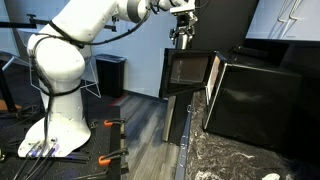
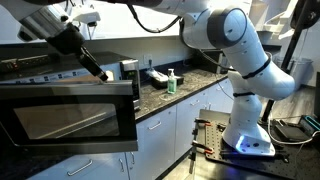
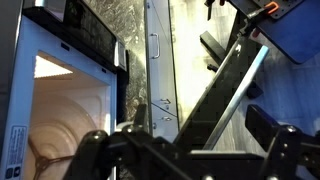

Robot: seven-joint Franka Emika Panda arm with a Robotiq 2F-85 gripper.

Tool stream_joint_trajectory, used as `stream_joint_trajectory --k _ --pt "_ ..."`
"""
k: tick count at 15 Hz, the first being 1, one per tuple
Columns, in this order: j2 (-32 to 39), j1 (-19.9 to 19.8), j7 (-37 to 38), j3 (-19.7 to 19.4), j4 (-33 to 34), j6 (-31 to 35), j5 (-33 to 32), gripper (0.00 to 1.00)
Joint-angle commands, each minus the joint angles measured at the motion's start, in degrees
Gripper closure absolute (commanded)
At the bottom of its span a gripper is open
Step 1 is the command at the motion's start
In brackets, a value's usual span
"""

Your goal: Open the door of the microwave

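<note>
Door [image 2: 65, 115] of the black microwave [image 1: 255, 95] stands swung open in the foreground of an exterior view, its dark glass window facing outward. The claw [image 2: 102, 74] hangs at the door's top edge, and whether it touches cannot be told. The wrist view shows its jaws spread wide and gripping nothing, above the lit cavity [image 3: 60, 135]. Behind, a speckled granite surface [image 2: 190, 93] carries a green bottle [image 2: 171, 82]. At the right stands the white arm [image 2: 240, 60].
</note>
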Motion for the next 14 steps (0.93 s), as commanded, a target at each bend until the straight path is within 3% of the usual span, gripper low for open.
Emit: stream_joint_trajectory --k 1,2,4,7,13,14 --pt "0.4 1.9 1.2 -1.9 3.8 -4.5 -1.1 0.07" --pt "-0.5 1.5 1.8 -1.7 2.6 -4.8 -1.3 0.28" --pt "-1.3 1.0 3.4 -2.3 2.0 -6.1 -1.0 0.32" --pt "-1.8 -0.2 4.8 -3.3 0.8 -6.6 -0.9 0.55" --pt "-3.5 -3.1 15.2 -3.2 -3.8 -2.7 2.6 1.00" --pt "-4.0 -3.6 16.5 -3.1 -5.1 -1.7 3.0 1.00"
